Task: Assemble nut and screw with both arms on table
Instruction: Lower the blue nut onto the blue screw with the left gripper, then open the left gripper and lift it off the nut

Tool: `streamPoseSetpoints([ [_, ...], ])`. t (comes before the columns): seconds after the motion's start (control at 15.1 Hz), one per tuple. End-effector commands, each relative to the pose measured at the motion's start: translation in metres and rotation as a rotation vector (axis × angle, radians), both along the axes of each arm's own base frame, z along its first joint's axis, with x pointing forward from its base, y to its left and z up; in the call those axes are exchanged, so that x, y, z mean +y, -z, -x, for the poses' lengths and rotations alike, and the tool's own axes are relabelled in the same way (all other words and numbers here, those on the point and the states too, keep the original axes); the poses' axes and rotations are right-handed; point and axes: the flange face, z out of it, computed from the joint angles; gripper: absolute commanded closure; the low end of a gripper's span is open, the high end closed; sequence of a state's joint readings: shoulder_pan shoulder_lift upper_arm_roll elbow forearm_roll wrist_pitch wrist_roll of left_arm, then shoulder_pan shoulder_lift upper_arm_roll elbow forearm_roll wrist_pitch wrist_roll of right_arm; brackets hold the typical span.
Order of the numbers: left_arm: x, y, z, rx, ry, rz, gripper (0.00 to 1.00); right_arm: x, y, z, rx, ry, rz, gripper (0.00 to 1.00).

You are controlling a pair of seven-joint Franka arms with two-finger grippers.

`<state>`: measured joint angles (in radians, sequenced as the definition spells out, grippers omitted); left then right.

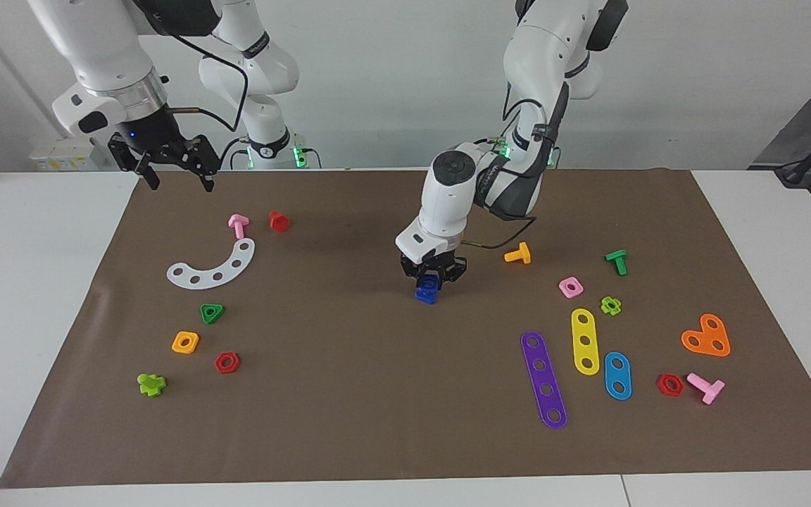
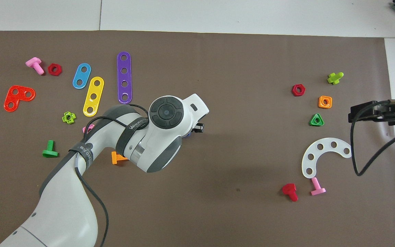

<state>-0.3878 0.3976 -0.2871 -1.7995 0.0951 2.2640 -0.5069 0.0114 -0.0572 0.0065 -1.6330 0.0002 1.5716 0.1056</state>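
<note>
Dark blue plastic shows between the fingers of the left gripper (image 1: pixel 431 276), which is lowered to the middle of the brown mat covering most of the white worktop (image 1: pixel 39 296); its fingers are closed around a small dark blue piece (image 1: pixel 427 289) whose lower edge rests on or just above the mat, though whether that piece is the square nut, the stubby screw, or both together cannot be told. In the overhead view the left arm's white wrist hides nearly all of it, leaving only a sliver of blue (image 2: pixel 188 135) at the wrist's edge. The right gripper (image 1: pixel 174 169) hangs in the air over the mat, about midway between front and back, at the right arm's end of the worktop, its black fingers spread apart and holding nothing while that arm waits. Near the held piece, toward the left arm's end, lie an orange T-shaped plastic bolt (image 1: pixel 518 254) and a pink square plastic nut (image 1: pixel 571 286). Toward the right arm's end, a white curved plastic strip with holes (image 1: pixel 213 266) lies flat, with an orange square plastic nut (image 1: pixel 185 342) farther from the robots.
</note>
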Motion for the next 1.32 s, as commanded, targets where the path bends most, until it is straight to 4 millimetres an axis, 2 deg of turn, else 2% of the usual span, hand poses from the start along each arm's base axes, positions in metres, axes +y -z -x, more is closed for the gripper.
streamPoseSetpoints([
  [0.0, 0.001, 0.000, 0.006, -0.009, 0.004, 0.014, 0.44, 0.001, -0.002, 0.004, 0.005, -0.023, -0.020, 0.00],
  [0.13, -0.001, -0.002, 0.006, -0.021, 0.011, 0.021, 0.04, 0.001, -0.002, 0.004, 0.005, -0.023, -0.020, 0.00],
  [0.2, -0.001, -0.003, 0.005, -0.021, 0.007, 0.021, 0.00, 0.001, -0.002, 0.004, 0.005, -0.023, -0.018, 0.00],
  [0.4, 0.000, -0.009, 0.003, -0.020, 0.003, 0.018, 0.00, 0.001, -0.002, 0.004, 0.005, -0.023, -0.020, 0.00],
  [0.6, 0.013, -0.044, 0.005, -0.036, -0.010, 0.005, 0.00, 0.001, -0.002, 0.004, 0.007, -0.023, -0.018, 0.00],
  [0.79, 0.055, -0.079, -0.004, -0.019, -0.056, -0.040, 0.00, 0.001, -0.002, 0.004, 0.005, -0.023, -0.020, 0.00],
  [0.93, 0.079, -0.093, -0.007, -0.004, -0.035, -0.076, 0.00, 0.001, -0.002, 0.004, 0.007, -0.023, -0.020, 0.00],
  [0.99, 0.102, -0.103, -0.011, 0.012, -0.068, -0.103, 0.00, 0.001, -0.002, 0.004, 0.005, -0.023, -0.020, 0.00],
  [1.12, 0.128, -0.121, -0.013, 0.021, -0.031, -0.119, 0.00, 0.001, -0.002, 0.004, 0.005, -0.023, -0.020, 0.00],
  [1.26, 0.165, -0.142, -0.021, 0.024, -0.045, -0.075, 0.00, 0.001, -0.002, 0.004, 0.005, -0.023, -0.020, 0.00],
])
